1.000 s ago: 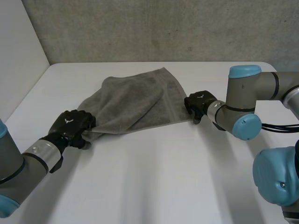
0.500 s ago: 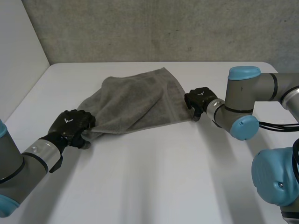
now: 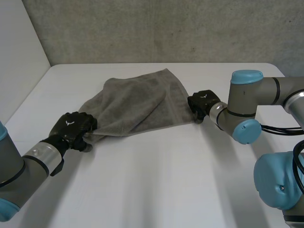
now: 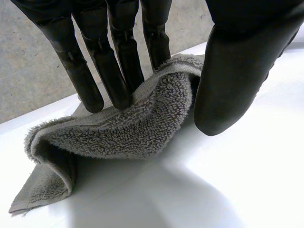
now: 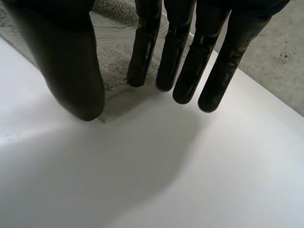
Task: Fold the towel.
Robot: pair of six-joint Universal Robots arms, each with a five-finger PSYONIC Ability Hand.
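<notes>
Two hands are at the grey towel [image 3: 135, 102], rumpled on the table [image 3: 156, 180]. The left hand [image 3: 73, 127] pinches its near left corner between fingers [image 4: 121, 57] and thumb [image 4: 232, 71]; the right hand [image 3: 202, 102] rests straight fingers [image 5: 142, 52] at the right corner, gripping nothing. If the left lifts alone, the towel may drag and fold crooked.

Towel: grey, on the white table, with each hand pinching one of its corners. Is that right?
Only the left hand pinches the towel. The right wrist view shows the right hand open, straight fingers over a corner lying flat on the white table.
</notes>
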